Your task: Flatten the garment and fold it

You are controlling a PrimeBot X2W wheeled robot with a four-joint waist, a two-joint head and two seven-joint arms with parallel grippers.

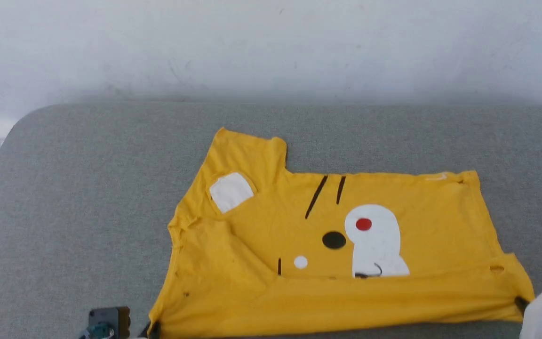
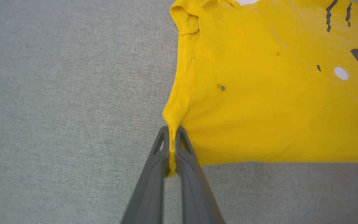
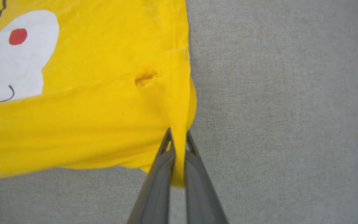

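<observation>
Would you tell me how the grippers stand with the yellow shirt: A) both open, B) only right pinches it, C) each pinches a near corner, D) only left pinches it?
C, the left gripper and the right gripper each clamp a corner of the garment.

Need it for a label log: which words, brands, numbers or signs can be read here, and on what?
None can be read. The garment carries only a cartoon face print, no letters or digits.
The white mark at its far edge: too blurred to read.
</observation>
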